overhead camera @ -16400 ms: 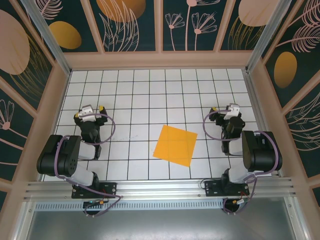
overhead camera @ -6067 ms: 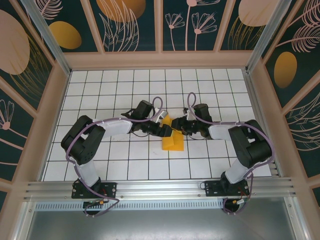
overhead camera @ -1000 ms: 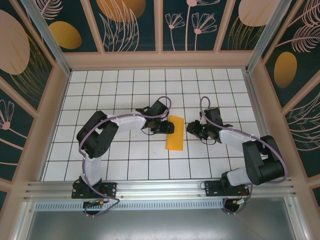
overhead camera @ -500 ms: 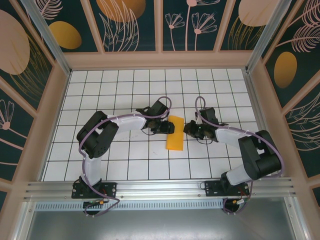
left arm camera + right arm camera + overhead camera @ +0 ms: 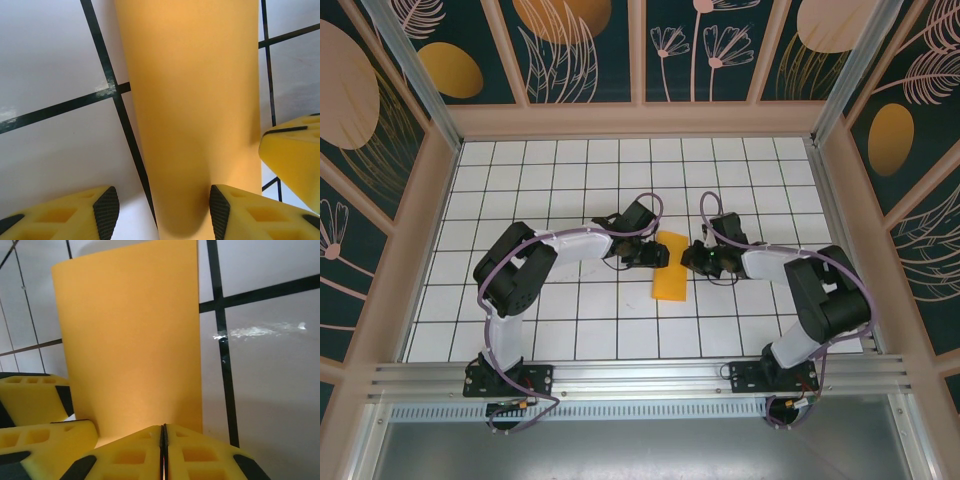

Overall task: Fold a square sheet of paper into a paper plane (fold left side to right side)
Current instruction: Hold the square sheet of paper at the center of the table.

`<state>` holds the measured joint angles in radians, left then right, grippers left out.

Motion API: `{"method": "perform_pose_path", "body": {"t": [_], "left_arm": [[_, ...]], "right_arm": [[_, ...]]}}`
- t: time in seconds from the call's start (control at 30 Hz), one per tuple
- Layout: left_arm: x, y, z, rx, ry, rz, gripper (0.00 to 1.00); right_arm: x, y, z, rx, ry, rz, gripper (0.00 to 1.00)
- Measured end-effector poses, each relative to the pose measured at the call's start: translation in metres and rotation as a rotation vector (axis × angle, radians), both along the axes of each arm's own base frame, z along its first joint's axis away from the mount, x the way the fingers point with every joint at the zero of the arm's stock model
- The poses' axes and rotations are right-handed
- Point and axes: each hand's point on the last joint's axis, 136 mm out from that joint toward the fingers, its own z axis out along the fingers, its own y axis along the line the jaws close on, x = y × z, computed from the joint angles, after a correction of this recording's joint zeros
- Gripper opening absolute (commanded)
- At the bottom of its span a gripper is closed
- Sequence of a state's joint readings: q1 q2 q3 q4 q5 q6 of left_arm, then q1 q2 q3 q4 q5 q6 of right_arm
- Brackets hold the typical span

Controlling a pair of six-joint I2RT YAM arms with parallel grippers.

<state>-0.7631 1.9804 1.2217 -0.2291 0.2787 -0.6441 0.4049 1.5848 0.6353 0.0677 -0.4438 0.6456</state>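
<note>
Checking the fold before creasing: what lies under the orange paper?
The orange paper lies on the white gridded table; black grid lines run under its edges. Any lower layer and the tiles beneath are covered.

Bright orange sheet of paper (image 5: 670,268), folded to narrow rect., flat, approx. centre.

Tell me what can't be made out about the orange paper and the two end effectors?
- Top view: the square sheet of paper is too small to count its layers; the left end effector and the right end effector hide parts of its side edges.
- Left wrist view: the picture's top and bottom edges cut off the paper's ends.
- Right wrist view: shut fingers hide its near edge; pinched or not, unclear.
</note>
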Motion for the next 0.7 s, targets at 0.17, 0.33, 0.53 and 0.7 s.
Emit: {"method": "perform_pose_path", "body": {"t": [0.17, 0.33, 0.53, 0.7], "left_arm": [[0.000, 0.000, 0.000, 0.000, 0.000, -0.001, 0.56], [0.000, 0.000, 0.000, 0.002, -0.004, -0.001, 0.60], [0.000, -0.001, 0.006, 0.013, -0.039, -0.012, 0.67], [0.009, 0.022, 0.017, 0.013, -0.060, 0.042, 0.65]], "right_arm": [[-0.002, -0.001, -0.008, -0.018, 0.027, 0.002, 0.12], [0.000, 0.000, -0.008, -0.022, 0.028, 0.006, 0.11], [0.001, 0.001, -0.009, -0.030, 0.032, 0.012, 0.11], [0.001, 0.001, -0.009, -0.036, 0.031, 0.021, 0.11]]}}
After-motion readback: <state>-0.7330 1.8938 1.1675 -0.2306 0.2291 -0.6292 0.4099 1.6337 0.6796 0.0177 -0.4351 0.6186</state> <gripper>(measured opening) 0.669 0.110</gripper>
